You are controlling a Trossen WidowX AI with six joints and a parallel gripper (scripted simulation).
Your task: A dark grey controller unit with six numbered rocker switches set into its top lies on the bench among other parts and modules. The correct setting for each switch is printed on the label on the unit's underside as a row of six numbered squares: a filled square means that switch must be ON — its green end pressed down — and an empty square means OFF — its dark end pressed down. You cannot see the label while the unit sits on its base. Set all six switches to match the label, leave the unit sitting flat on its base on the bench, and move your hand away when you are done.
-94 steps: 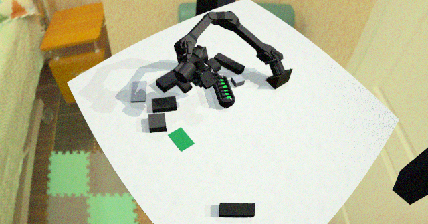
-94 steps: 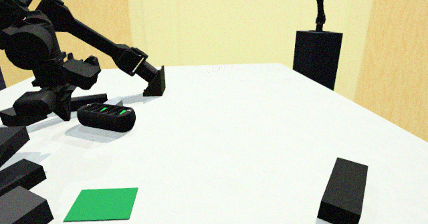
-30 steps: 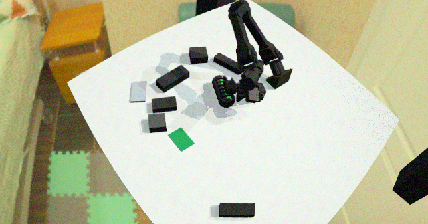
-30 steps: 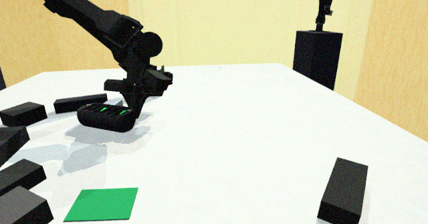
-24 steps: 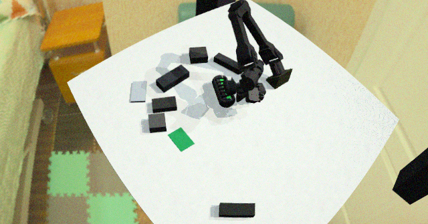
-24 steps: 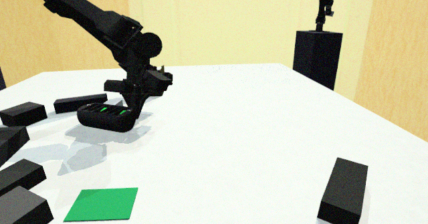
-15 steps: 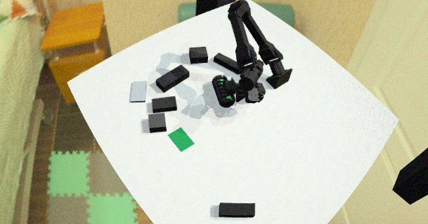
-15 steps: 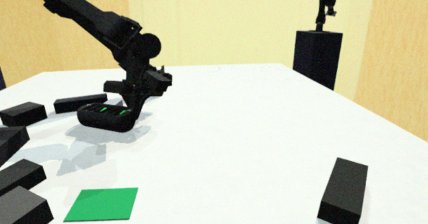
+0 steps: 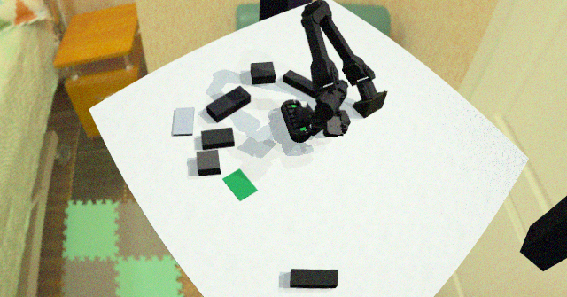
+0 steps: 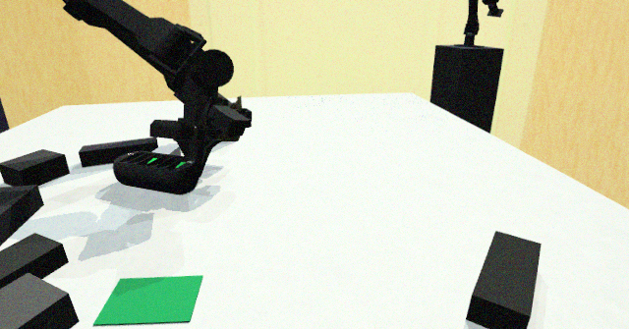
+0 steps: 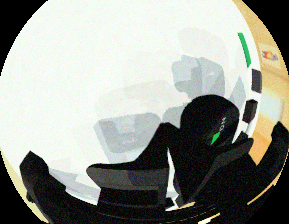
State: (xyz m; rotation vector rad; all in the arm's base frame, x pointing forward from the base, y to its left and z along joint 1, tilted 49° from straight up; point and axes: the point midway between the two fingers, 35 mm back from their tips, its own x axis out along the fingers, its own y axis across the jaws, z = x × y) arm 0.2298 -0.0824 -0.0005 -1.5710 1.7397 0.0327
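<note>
Near the white bench's [image 9: 399, 191] far edge, the dark grey controller unit [image 9: 296, 121] lies flat, green switch ends showing, as the arm's gripper [image 10: 193, 164], fingers fully closed and holding nothing, presses its near end.

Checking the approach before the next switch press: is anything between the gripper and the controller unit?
Nothing visible. The gripper, fingers shut and empty, is already down at the controller unit, at its end. The long dark block lies behind the unit, apart from it.
</note>
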